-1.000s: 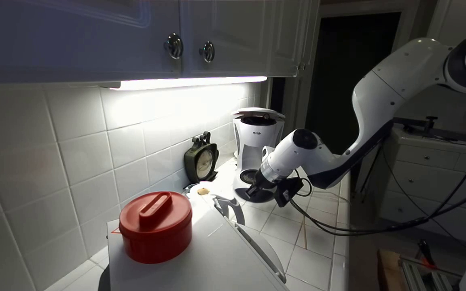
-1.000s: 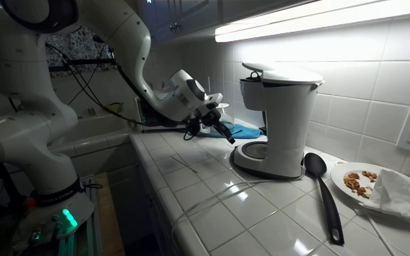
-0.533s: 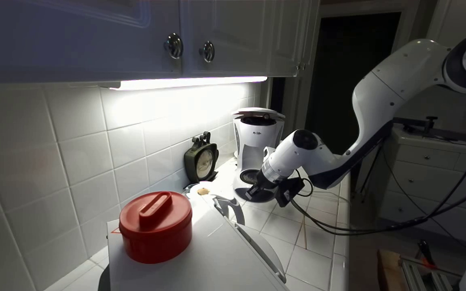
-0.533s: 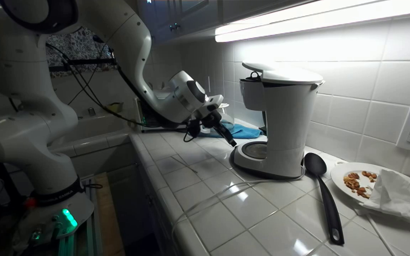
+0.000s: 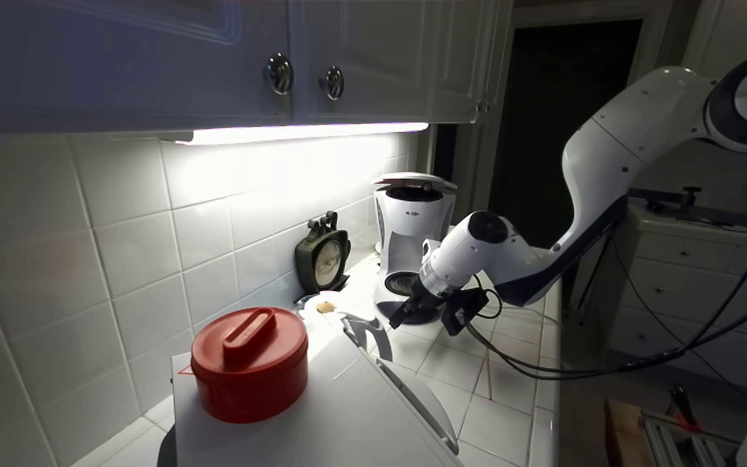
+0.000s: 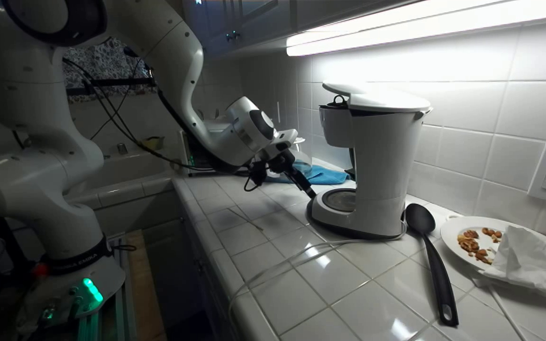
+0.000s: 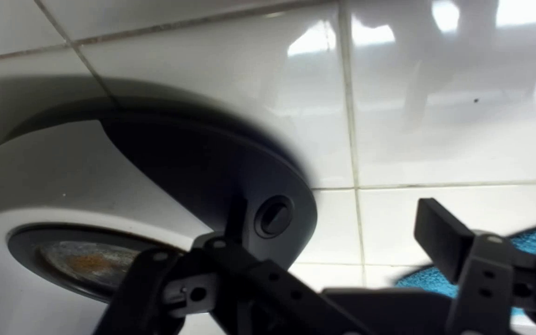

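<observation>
In an exterior view, the coffee maker (image 6: 379, 175) stands right of centre on the counter (image 6: 296, 293), the gripper (image 6: 311, 192) just left of its base (image 6: 334, 217), a cloth (image 6: 327, 176) behind the gripper. The ladle (image 6: 436, 274) lies right of the coffee maker; farther right, the plate (image 6: 450, 237) holds nuts (image 6: 468, 245) and a napkin (image 6: 524, 255). In an exterior view, the pot (image 5: 250, 376) sits on a box (image 5: 341, 421) at lower left

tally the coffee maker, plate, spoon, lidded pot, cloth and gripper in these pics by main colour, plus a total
White: 2 (coffee maker, plate)
Black: 2 (spoon, gripper)
Red: 1 (lidded pot)
Blue: 1 (cloth)
Total: 6
</observation>
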Available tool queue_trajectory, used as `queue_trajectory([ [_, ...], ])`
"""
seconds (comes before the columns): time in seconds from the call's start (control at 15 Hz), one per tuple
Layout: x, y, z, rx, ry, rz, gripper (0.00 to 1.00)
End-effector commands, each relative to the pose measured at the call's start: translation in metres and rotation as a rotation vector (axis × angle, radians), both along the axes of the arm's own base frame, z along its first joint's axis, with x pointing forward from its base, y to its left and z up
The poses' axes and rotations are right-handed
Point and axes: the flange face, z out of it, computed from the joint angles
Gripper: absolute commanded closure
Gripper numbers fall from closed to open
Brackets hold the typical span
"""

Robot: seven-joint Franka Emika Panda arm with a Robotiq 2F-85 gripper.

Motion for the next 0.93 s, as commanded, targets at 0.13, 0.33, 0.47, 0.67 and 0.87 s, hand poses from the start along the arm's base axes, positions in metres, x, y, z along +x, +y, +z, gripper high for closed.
queue_trajectory([
  [0.13, 0.003, 0.001, 0.005, 0.012, -0.012, -0.007, 0.0],
  [0.33, 0.007, -0.001, 0.006, -0.001, -0.008, -0.017, 0.34],
  [0.47, 0.008, -0.003, 0.004, -0.005, 0.003, -0.028, 0.5],
  [0.67, 0.011, -0.002, 0.006, -0.008, 0.003, -0.037, 0.7],
  [0.87, 0.014, 0.0, 0.015, -0.018, 0.007, -0.06, 0.92],
])
